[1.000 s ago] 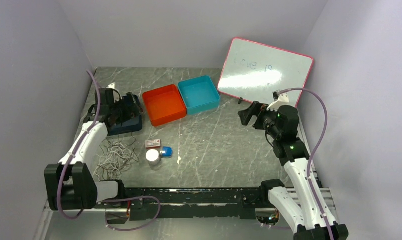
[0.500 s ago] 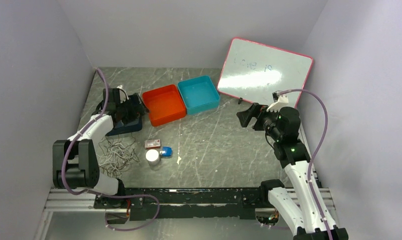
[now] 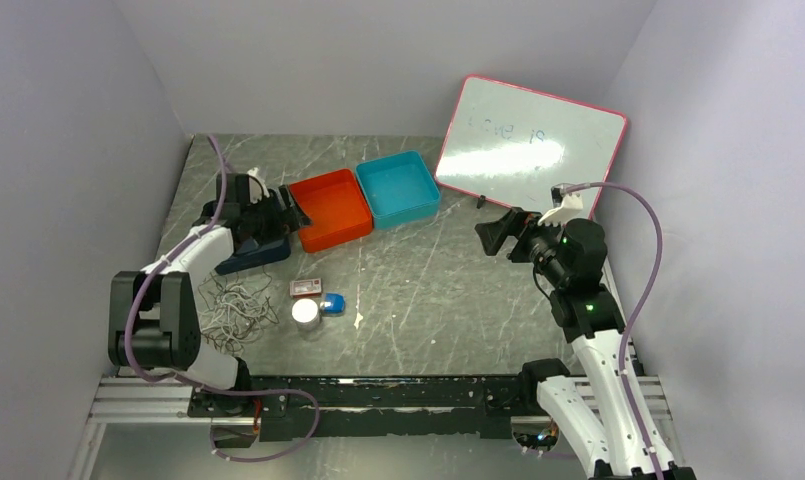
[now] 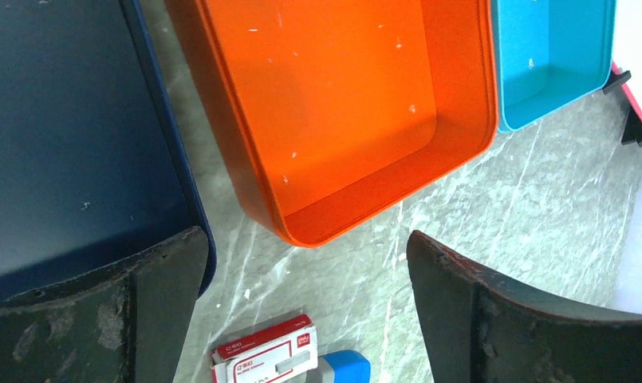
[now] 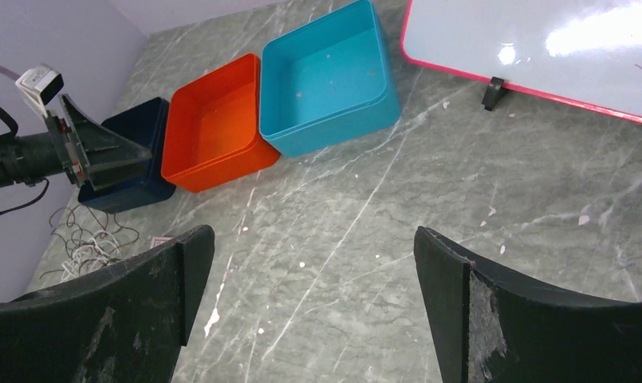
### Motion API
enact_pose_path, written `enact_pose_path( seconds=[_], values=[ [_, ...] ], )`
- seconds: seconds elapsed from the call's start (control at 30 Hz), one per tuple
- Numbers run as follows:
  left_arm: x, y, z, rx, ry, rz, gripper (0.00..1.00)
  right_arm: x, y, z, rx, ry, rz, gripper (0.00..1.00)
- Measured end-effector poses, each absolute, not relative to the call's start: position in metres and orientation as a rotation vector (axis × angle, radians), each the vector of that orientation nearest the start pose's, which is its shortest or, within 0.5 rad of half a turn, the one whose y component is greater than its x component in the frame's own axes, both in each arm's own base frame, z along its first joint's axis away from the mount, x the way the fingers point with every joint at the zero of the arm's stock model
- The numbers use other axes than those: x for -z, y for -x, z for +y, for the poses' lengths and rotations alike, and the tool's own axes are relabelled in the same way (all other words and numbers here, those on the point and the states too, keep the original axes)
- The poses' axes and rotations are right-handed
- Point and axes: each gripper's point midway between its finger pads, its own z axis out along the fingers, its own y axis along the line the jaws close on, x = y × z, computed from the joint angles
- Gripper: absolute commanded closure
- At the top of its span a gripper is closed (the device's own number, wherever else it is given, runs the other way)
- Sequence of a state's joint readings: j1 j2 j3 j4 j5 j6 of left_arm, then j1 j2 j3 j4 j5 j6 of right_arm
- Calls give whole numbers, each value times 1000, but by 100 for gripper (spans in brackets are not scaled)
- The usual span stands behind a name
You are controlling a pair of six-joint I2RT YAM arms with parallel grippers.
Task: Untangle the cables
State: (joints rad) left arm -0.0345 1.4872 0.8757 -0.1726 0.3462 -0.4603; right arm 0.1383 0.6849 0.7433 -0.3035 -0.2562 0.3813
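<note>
Pale lilac walls are being seen around a grey marbled surface [image 3: 428,290] in the top external view. The cables [image 3: 233,305], white and dark, are lying in a loose tangled heap on the left part of the surface, close to the left arm and just in front of a navy tray [image 3: 248,258]. The left end effector [image 3: 288,212] is being held over the far end of that tray, beside an orange tray [image 3: 328,210], with its jaws spread wide and nothing between them. A teal tray [image 3: 398,187] is standing against the orange one, and a pink-framed whiteboard [image 3: 528,145] is being propped up at the far right. The right end effector [image 3: 495,232] is being held above the surface in front of the whiteboard, likewise released and carrying nothing, well apart from the cables. A small staple box [image 3: 305,288], a white round container [image 3: 305,312] and a blue object [image 3: 333,303] are lying just right of the heap.

In the left wrist view, the three trays are being looked down on between the spread fingers [image 4: 158,311], and the staple box is lying near the orange tray with the blue object just beside it.

In the right wrist view, the trays, the whiteboard's lower edge and the left end effector over the navy tray are being shown. The cables are appearing at the lower left, partly hidden behind one dark finger [image 5: 118,319].
</note>
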Motion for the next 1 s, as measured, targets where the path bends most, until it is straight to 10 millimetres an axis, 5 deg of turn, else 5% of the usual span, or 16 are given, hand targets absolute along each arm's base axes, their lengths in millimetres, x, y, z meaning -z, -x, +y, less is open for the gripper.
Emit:
enact_pose_path(
  seconds=[0.63,1.0],
  values=[
    [-120,-383,-127,773,178,2322,0,-262,-266,101,-635,-53,1842,0],
    [-147,-384,-103,600,221,2245,1,-261,-265,101,-635,-55,1843,0]
  ],
)
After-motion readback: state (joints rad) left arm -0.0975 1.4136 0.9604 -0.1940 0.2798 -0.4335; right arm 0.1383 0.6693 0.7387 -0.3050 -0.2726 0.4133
